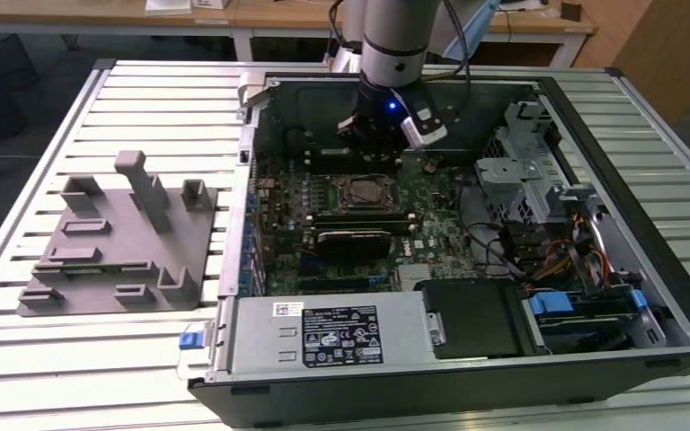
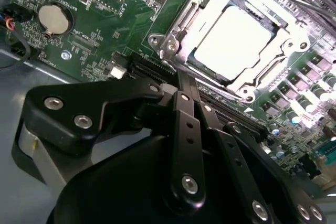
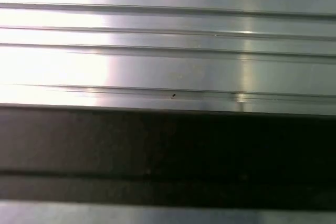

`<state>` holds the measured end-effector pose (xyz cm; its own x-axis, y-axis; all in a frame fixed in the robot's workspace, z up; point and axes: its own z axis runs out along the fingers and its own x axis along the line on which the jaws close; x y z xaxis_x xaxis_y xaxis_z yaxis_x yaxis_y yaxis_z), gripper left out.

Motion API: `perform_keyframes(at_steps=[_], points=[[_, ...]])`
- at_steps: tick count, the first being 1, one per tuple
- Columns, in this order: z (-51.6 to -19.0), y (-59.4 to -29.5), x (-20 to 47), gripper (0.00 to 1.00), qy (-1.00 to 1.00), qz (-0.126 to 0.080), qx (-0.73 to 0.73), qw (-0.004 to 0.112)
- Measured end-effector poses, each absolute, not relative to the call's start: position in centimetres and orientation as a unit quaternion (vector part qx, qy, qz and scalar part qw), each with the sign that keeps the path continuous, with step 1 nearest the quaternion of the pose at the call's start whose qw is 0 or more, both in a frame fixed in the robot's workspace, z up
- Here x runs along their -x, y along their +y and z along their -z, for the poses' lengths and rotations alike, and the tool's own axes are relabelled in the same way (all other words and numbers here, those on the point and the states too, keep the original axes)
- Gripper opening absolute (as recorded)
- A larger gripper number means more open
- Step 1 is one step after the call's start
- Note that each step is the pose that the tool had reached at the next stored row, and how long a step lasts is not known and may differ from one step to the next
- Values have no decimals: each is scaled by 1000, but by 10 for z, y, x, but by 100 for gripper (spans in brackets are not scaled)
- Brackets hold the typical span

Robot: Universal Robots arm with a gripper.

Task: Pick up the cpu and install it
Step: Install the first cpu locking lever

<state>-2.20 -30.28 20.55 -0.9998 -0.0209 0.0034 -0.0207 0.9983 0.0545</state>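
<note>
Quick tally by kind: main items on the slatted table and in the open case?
cpu, seated in the socket: 1
computer case: 1
grey holder with posts: 1
gripper above the board: 1
Total: 4

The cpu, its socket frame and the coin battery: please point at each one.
cpu (image 2: 233, 40), second wrist view, middle of pale top.
socket frame (image 2: 176, 38), second wrist view, metal edge.
coin battery (image 2: 54, 18), second wrist view, round face.

Even overhead light fills the exterior view, the cpu glares white at one o'clock in the second wrist view, and the gripper linkage there looms dark and soft.
</note>
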Motion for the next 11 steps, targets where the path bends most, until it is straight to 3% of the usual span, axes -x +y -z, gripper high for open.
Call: perform_keyframes(at_steps=[11], points=[[-205, -310, 21, 11, -1000, 27, -10, 2]])
